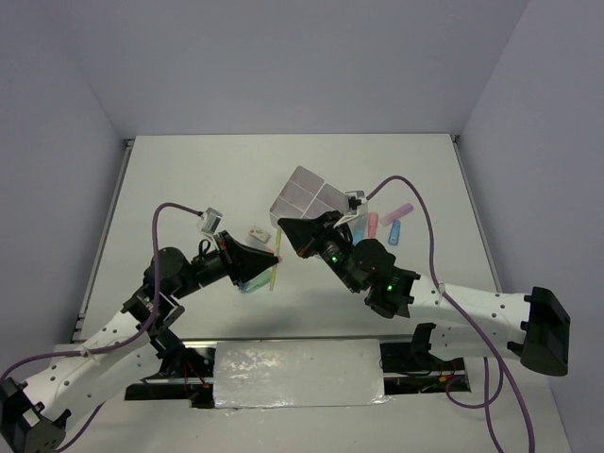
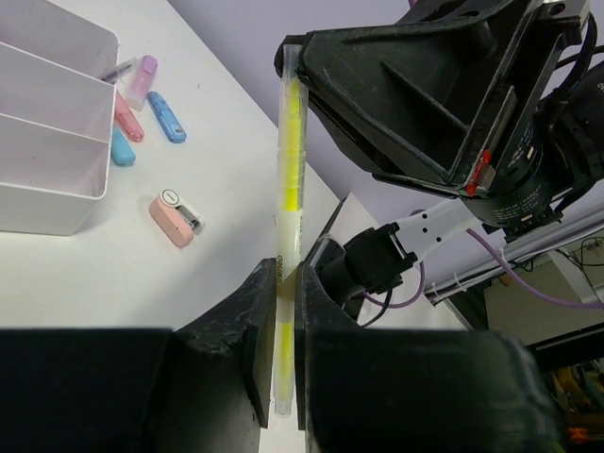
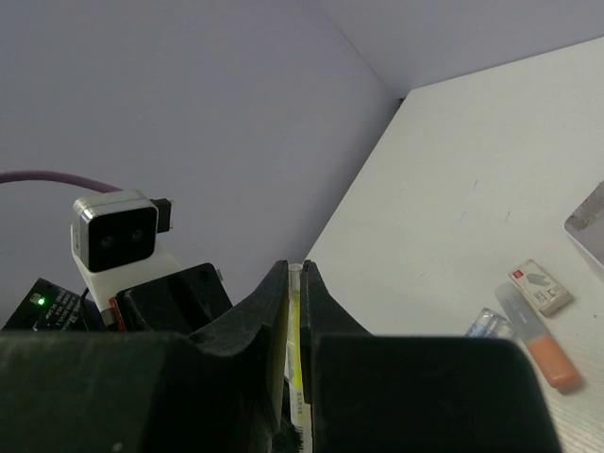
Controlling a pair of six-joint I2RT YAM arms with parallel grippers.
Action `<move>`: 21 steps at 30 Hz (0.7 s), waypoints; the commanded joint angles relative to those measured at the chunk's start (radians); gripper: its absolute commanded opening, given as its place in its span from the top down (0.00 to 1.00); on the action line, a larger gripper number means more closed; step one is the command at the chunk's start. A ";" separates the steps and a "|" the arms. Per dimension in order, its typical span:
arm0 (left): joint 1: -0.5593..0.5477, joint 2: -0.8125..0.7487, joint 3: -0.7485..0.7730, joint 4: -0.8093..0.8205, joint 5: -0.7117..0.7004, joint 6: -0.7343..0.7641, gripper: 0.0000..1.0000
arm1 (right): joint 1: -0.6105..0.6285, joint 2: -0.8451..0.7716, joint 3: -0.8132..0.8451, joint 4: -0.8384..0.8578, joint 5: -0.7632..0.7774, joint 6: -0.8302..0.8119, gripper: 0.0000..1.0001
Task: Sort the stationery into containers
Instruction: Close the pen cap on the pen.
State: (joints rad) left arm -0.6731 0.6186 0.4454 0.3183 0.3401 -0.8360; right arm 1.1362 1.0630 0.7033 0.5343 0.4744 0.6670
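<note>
The white box (image 1: 307, 196) sits near the middle of the table, turned like a diamond. It has several square parts inside. Just to its right lie a pink highlighter (image 1: 372, 225), a blue highlighter (image 1: 396, 231) and a pink stapler (image 2: 175, 217). To its left lie a small eraser (image 1: 257, 233) and an orange highlighter (image 3: 547, 354), close together. The yellow pen (image 2: 291, 179) is up off the table. The left gripper (image 2: 283, 274) pinches it near its middle and the right gripper (image 3: 294, 274) pinches its top end.

Box (image 1: 304, 189) sits behind pen (image 2: 290, 170), w/ highlighters (image 1: 372, 224) to box's right.
</note>
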 commanded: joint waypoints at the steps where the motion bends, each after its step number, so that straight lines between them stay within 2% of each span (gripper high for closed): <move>1: -0.003 -0.014 0.042 0.093 -0.001 0.031 1.00 | 0.008 0.009 0.001 -0.025 0.009 -0.027 1.00; 11: -0.003 -0.045 0.062 0.102 -0.010 0.133 1.00 | 0.007 0.003 0.042 -0.129 -0.095 0.034 1.00; 14: -0.003 -0.045 0.084 0.090 -0.009 0.172 1.00 | 0.010 -0.003 0.041 -0.131 -0.141 0.040 0.97; 17: -0.003 -0.034 0.101 0.073 -0.009 0.199 1.00 | 0.017 -0.011 0.054 -0.131 -0.174 0.011 0.96; 21: -0.003 -0.025 0.102 0.067 -0.006 0.222 1.00 | 0.043 -0.012 0.065 -0.103 -0.217 -0.085 0.89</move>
State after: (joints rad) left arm -0.6762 0.5938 0.4770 0.2573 0.3496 -0.6762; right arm 1.1378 1.0554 0.7414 0.4870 0.3714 0.6521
